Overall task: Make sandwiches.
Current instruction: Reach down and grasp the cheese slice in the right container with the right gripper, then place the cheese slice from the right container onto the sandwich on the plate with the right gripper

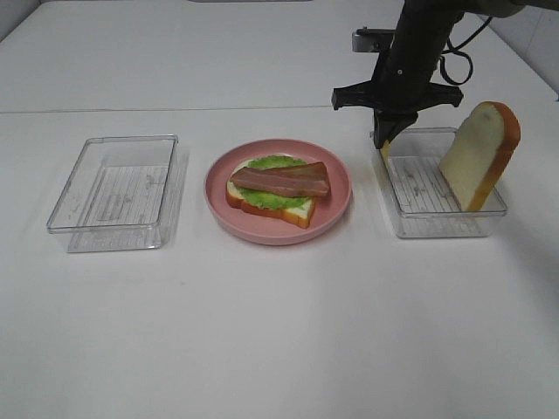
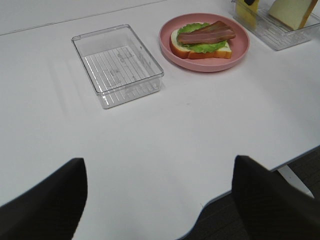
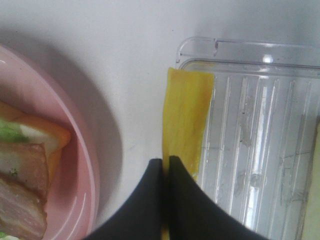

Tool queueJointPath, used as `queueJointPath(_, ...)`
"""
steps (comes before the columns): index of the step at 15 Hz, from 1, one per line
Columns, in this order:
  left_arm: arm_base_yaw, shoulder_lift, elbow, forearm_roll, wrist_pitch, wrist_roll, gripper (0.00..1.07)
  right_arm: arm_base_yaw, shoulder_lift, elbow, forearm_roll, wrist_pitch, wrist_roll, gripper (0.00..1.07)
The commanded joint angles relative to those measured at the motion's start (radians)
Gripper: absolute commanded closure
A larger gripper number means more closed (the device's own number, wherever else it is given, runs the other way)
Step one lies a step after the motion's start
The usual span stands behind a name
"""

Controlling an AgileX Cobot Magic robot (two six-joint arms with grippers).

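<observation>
- Cheese square point(image 3: 185, 115): held on edge at the wall of the right tray point(image 1: 437, 229) that faces the pink plate point(image 1: 339, 208). It has not yet cleared that wall.
- Right hand point(image 3: 165, 161): jaws fully closed, pinching the cheese square by one edge. Yellow shows between the fingers.
- Left hand point(image 2: 157, 165): jaws wide apart and holding nothing. It is above the table point(image 1: 279, 340) near the front edge, well apart from the left tray point(image 1: 105, 240).
- Stack on the pink plate: bread slice point(image 1: 295, 211) at the bottom, lettuce leaf point(image 1: 271, 163) on it, bacon strips point(image 1: 284, 181) on top. No cheese and no top slice are in place yet.
- Second bread slice point(image 1: 479, 153): stands tilted at the end of the right tray away from the plate.
- Handling of the cheese square (judgement): thin, light and probably flexible. It is likely to droop or swing from an edge pinch.
- Its smooth faces may slip out of a light grip. Carry it slowly and lay it flat over the bacon strips before releasing.
- Seating (judgement): the bacon strips form an uneven top, so the cheese square may slide off if dropped from height.
- Handling of the second bread slice (judgement): thick, light and fairly stiff. Take hold across its two flat faces near the upper crust, which stands clear of the tray walls.
</observation>
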Motion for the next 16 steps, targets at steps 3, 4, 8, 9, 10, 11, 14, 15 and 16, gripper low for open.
queueJointPath(3, -0.006, -0.020, 0.003, 0.001, -0.010, 0.006, 0.31, -0.004, -0.079, -0.004, -0.003, -0.001, 0.008, 1.07)
queueJointPath(4, -0.006, -0.020, 0.003, 0.001, -0.010, 0.006, 0.31, -0.004, -0.104, -0.004, 0.000, 0.000, 0.008, 1.07)
queueJointPath(8, -0.006, -0.020, 0.003, 0.001, -0.010, 0.006, 0.31, -0.003, -0.193, -0.004, 0.210, 0.025, -0.079, 1.07)
queueJointPath(9, -0.006, -0.020, 0.003, 0.001, -0.010, 0.006, 0.31, -0.002, -0.196, -0.004, 0.265, 0.030, -0.098, 1.07)
queueJointPath(10, -0.006, -0.020, 0.003, 0.001, -0.010, 0.006, 0.31, 0.001, -0.193, -0.003, 0.317, 0.033, -0.117, 1.07)
queueJointPath(11, -0.006, -0.020, 0.003, 0.001, -0.010, 0.006, 0.31, 0.011, -0.193, -0.002, 0.355, 0.033, -0.141, 1.07)
queueJointPath(14, -0.006, -0.020, 0.003, 0.001, -0.010, 0.006, 0.31, 0.074, -0.192, -0.002, 0.372, 0.031, -0.162, 1.07)
queueJointPath(15, -0.006, -0.020, 0.003, 0.001, -0.010, 0.006, 0.31, 0.107, -0.192, -0.002, 0.372, 0.025, -0.165, 1.07)
queueJointPath(16, -0.006, -0.020, 0.003, 0.001, -0.010, 0.006, 0.31, 0.138, -0.192, -0.002, 0.373, 0.015, -0.165, 1.07)
